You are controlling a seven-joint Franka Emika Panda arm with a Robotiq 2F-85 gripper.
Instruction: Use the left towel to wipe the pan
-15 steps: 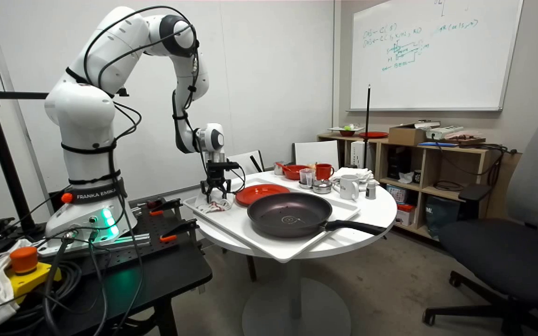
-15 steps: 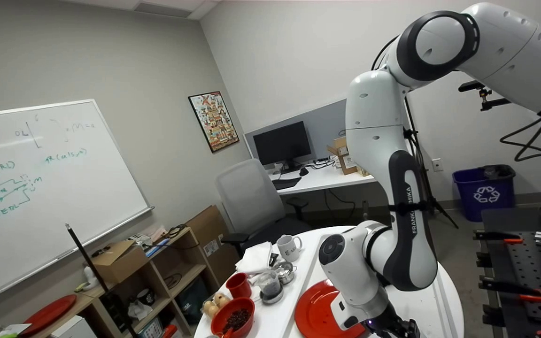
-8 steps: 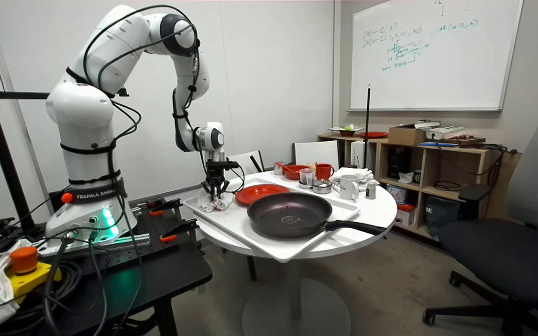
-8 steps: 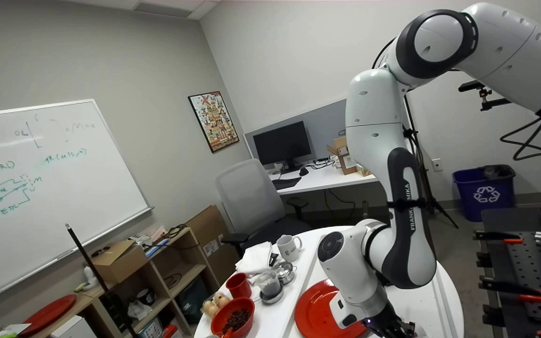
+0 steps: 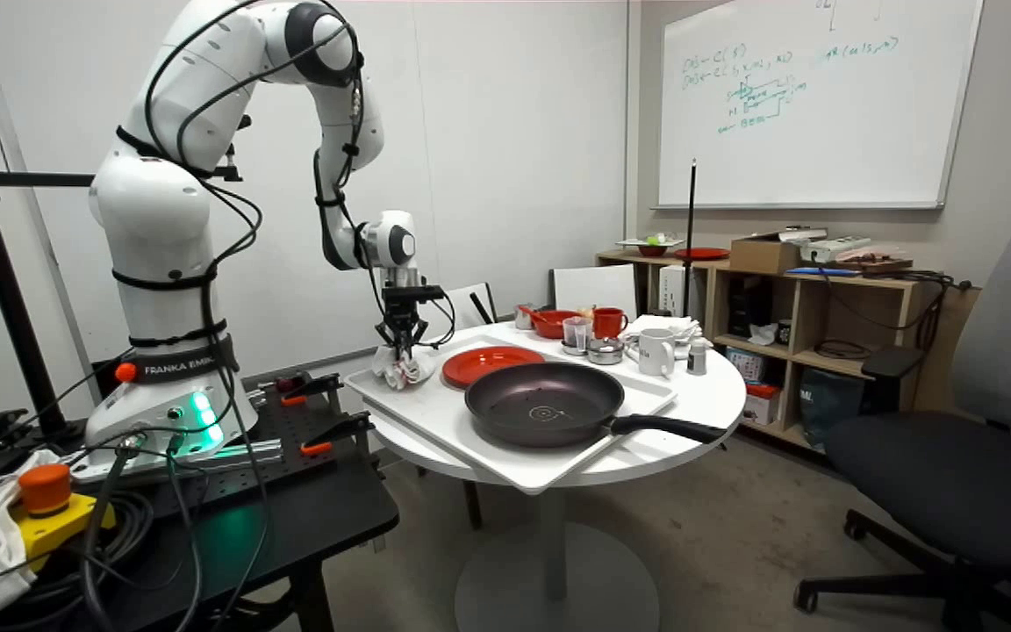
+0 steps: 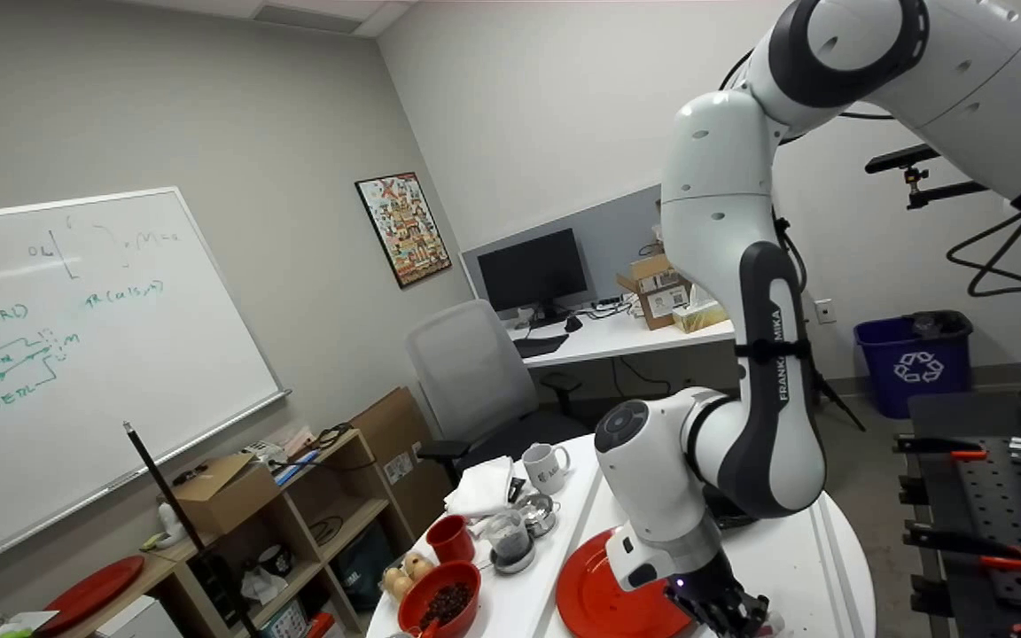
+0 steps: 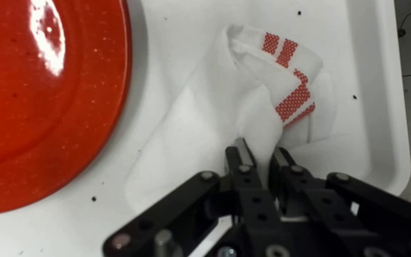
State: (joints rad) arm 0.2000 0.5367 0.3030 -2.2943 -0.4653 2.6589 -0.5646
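Note:
My gripper (image 7: pixel 261 153) is shut on the left towel (image 7: pixel 205 121), a white cloth with red stripes. A bunched fold rises between its two fingertips, while the rest of the cloth spreads below. In an exterior view the towel (image 5: pixel 404 372) hangs crumpled under the gripper (image 5: pixel 402 349) at the tray's corner near the robot base; whether it still touches the tray I cannot tell. The pan (image 5: pixel 545 399), large, round and black, sits on the tray with its long handle (image 5: pixel 668 427) pointing out past the table edge. It does not show in the wrist view.
A red plate (image 5: pixel 492 362) lies on the white tray (image 5: pixel 448 430), between towel and pan. Behind them stand a red bowl (image 6: pixel 446 602), a red mug (image 6: pixel 451 538), a white mug (image 5: pixel 656 351), metal tins (image 5: pixel 605 351) and folded white cloths (image 6: pixel 479 487).
The gripper has closed on the towel and then risen a little, drawing the cloth up into a bunch. The pan and plate have stayed where they were.

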